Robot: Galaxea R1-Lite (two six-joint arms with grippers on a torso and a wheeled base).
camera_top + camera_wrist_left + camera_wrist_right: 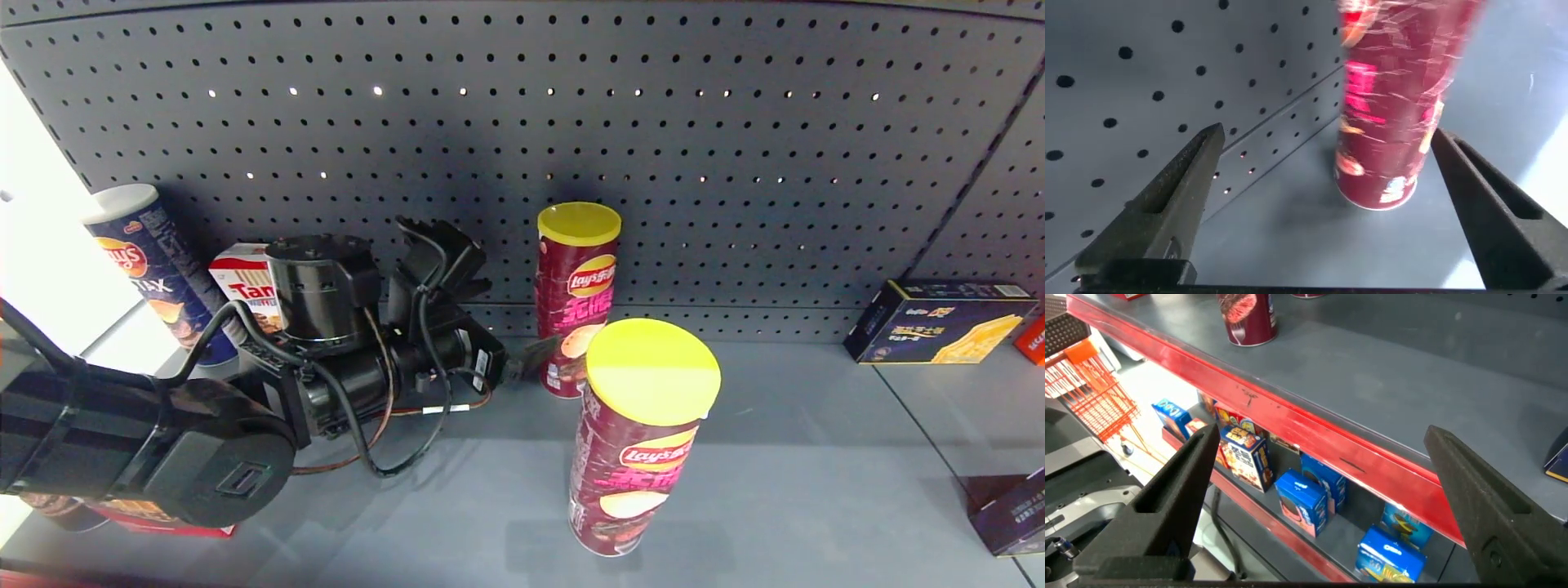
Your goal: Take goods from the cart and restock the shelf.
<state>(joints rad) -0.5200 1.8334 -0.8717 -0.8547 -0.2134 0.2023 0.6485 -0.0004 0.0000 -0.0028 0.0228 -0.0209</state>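
Our right gripper (pixel 1323 437) hangs open before the red front edge of the shelf (pixel 1454 367). We see a red can (pixel 637 433) upright near the shelf's front. Behind it, our left gripper (pixel 1327 135) is open, fingers spread towards a second can (pixel 1388 106) by the pegboard (pixel 735 122).

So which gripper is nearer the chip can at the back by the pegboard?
Left. The left gripper sits open right beside that rear chip can; the right gripper hangs out past the shelf edge.

head: down onto shelf (pixel 775 457) | left wrist: close on rear can (pixel 1388 122), shared with head | right wrist: off shelf front
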